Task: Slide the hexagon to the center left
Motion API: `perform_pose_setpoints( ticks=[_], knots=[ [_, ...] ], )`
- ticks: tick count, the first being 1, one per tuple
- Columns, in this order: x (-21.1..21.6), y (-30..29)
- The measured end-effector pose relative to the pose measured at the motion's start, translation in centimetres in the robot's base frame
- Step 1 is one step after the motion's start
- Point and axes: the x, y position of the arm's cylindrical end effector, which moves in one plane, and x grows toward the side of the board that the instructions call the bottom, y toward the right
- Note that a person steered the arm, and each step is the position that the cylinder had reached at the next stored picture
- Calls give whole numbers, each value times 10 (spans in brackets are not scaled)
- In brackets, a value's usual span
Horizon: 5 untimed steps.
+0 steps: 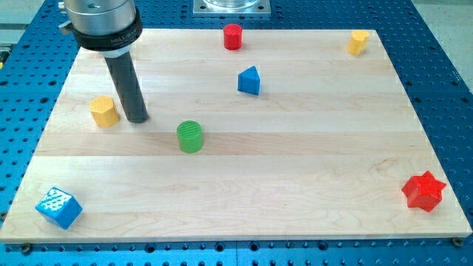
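Pale wooden board [295, 162] of joined planks, grain running from the view's left to its right, laid on a blue metal table [443, 89] perforated with a regular grid of holes. Grey metal mounting plate [232, 7] at the view's top, beyond the far edge. Lighting even and bright, shadows soft and short.

Robot arm's dark rod standing upright over a wooden board.

My tip [137, 118] rests on the board just to the view's right of the yellow hexagon block [105, 111], close beside it; whether they touch cannot be told.
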Motion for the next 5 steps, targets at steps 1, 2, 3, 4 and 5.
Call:
perform_pose_setpoints(
  ticks=[1, 2, 3, 4, 5],
  knots=[
    [0, -31],
    [0, -41],
    [0, -32],
    [0, 30],
    [25, 90]
  ],
)
